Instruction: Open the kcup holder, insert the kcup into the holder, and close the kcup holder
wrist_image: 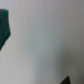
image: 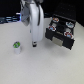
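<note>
Kcup (image: 17, 47): upright on table (image: 45, 67), well apart from kcup holder (image: 61, 32), on exterior view's left. Gripper (image: 34, 44) between them, fingers near table; spread indiscernible. Pod likely light, thin-walled, crushable; grasp across side wall, gently.

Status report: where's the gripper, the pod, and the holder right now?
Gripper low over the table, jaw state unclear, holding nothing visible. Kcup upright, untouched. Kcup holder at the exterior view's right. Gripper between them.
</note>
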Robot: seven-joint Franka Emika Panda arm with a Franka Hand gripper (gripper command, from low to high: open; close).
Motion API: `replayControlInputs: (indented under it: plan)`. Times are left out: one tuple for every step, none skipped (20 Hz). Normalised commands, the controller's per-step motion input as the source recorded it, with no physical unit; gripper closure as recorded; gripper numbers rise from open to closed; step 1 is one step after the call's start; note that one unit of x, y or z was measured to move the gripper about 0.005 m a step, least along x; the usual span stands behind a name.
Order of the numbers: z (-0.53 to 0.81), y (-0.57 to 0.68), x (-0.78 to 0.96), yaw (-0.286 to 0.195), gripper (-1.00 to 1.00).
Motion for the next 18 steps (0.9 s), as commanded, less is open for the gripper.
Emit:
replayControlInputs:
  plan:
    - [-0.06,-0.55,-0.35,-0.198,-1.00]
    - [-0.08,-0.55,-0.36,-0.205,-1.00]
    - [-0.08,-0.55,-0.36,-0.202,-1.00]
    - [-0.10,-0.56,-0.38,-0.199,-1.00]
    - [-0.13,-0.56,-0.40,-0.202,-1.00]
    - [-0.15,-0.56,-0.41,-0.204,-1.00]
    - [-0.18,-0.56,-0.42,-0.201,-1.00]
    - [-0.25,-0.57,-0.44,-0.189,-1.00]
    - [-0.31,-0.58,-0.45,-0.184,-1.00]
    - [-0.37,-0.59,-0.47,-0.180,-1.00]
    - [-0.39,-0.59,-0.48,-0.179,-1.00]
    - [-0.39,-0.56,-0.54,-0.199,-1.00]
    - [-0.41,-0.56,-0.54,-0.202,-1.00]
    - [-0.42,-0.55,-0.55,-0.207,-1.00]
    - [-0.44,-0.56,-0.54,-0.208,-1.00]
    - [-0.45,-0.55,-0.52,-0.208,-1.00]
    - [-0.45,-0.55,-0.48,-0.199,-1.00]
    - [-0.45,-0.51,-0.44,-0.185,-1.00]
